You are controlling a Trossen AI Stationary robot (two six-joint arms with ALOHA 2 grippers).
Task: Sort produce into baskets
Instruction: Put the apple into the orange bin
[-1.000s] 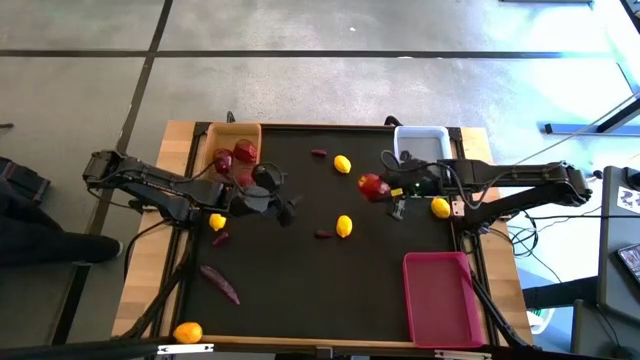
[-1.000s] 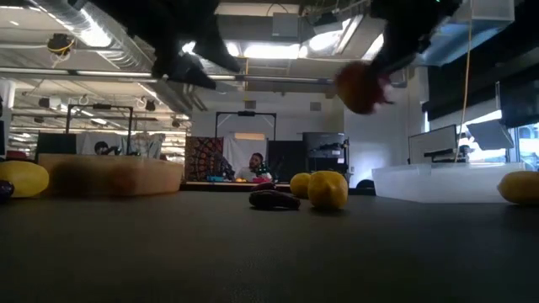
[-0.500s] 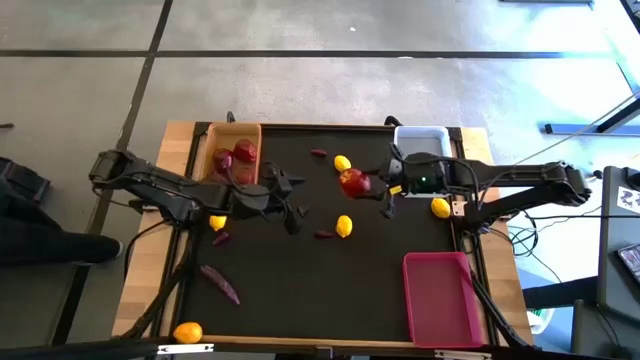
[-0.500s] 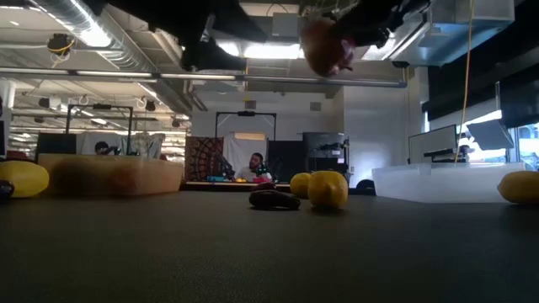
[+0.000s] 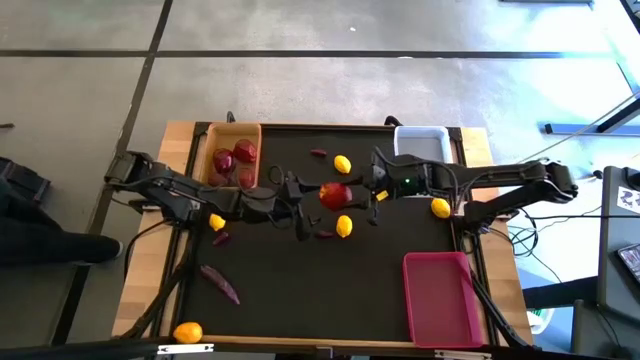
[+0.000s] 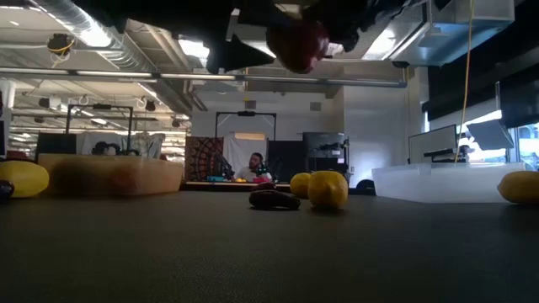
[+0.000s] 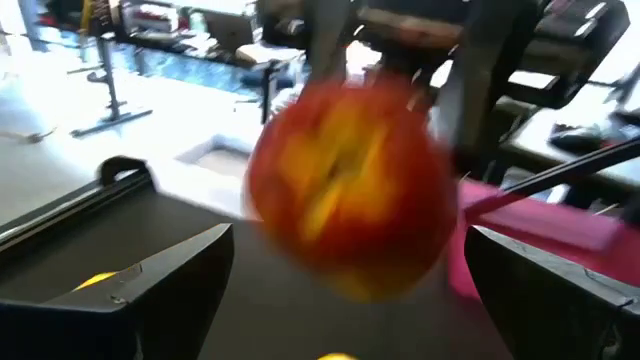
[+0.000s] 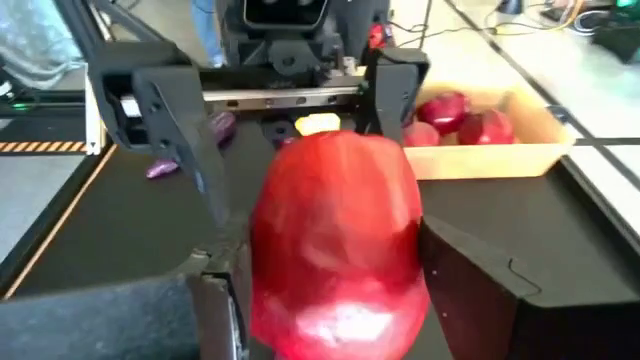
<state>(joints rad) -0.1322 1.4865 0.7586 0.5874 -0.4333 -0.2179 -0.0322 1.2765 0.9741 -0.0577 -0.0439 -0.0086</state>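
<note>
No writing or brand mark legible anywhere.

Red apple (image 5: 335, 194): held off the black mat (image 5: 300, 290), pinched between the fingers of the right gripper (image 5: 352, 193), just above a yellow fruit (image 5: 344, 226). Half a second ago it hung nearer the white basket (image 5: 421, 142); it has since travelled toward the wooden basket (image 5: 232, 152).

Left gripper (image 5: 300, 192): fingers spread wide, facing the apple from the wooden-basket side, closer to it than before.

Wooden basket: holds several red fruits (image 5: 240, 153).

Pink basket (image 5: 442, 296): well apart from the apple.
</note>
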